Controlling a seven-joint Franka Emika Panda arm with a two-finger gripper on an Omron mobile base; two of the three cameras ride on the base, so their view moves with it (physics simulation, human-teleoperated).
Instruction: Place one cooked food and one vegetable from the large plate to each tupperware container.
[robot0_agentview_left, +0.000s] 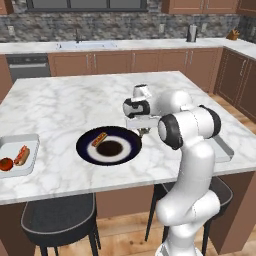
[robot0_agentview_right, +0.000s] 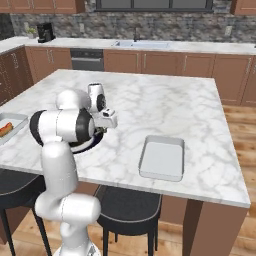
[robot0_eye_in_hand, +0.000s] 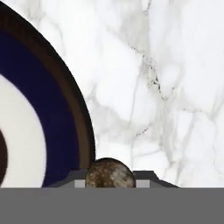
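Potato (robot0_eye_in_hand: 110, 173) clenched between the gripper (robot0_agentview_left: 143, 132) tips, at the plate (robot0_agentview_left: 85, 142) rim's right edge, over marble. Small, round, brown, speckled; likely firm and light but prone to roll, so best pinched across the middle. From the left: tray (robot0_agentview_left: 20, 140) holding a hot dog (robot0_agentview_left: 22, 155) and a red round item, plate with another hot dog (robot0_agentview_left: 99, 138), then bare tray (robot0_agentview_right: 162, 159) at right. Smooth marble island (robot0_agentview_left: 65, 100); wood cabinets, sink behind.

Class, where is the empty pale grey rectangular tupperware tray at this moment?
In the right base view, the empty pale grey rectangular tupperware tray lies on the white marble island near its front edge, to the right of the arm and apart from the dark-rimmed round plate.
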